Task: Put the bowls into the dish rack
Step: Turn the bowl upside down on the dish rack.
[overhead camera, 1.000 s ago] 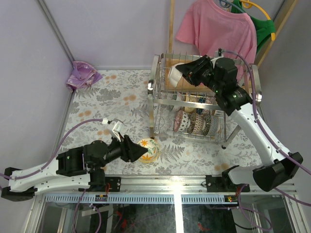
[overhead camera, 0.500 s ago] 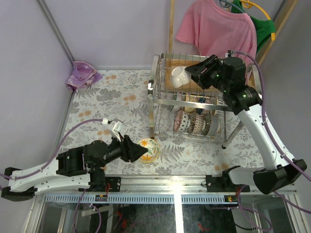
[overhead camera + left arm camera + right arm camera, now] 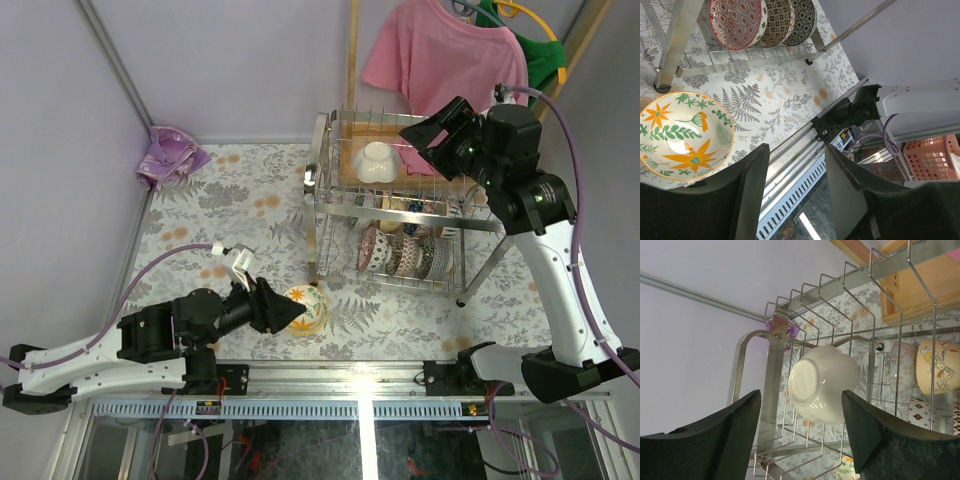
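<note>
The right gripper (image 3: 420, 136) hangs beside the top tier of the dish rack (image 3: 321, 182), jaws spread wide and holding nothing. Just clear of its fingertips, a white bowl (image 3: 375, 160) rests on that tier. Several patterned bowls (image 3: 400, 250) stand on edge in the rack's bottom tier, so most of the loading looks done. 1 painted bowl (image 3: 312, 302) sits on the table in front of the rack's near-left post, with the left gripper (image 3: 296, 312) well above it, jaws partly apart and empty; that bowl appears to be what remains. The right wrist view alone shows the white bowl tipped among the prongs, base outward. The left wrist view alone shows the metal rail and blue slotted strip at the table's edge between the left fingers, the painted bowl beside them.
</note>
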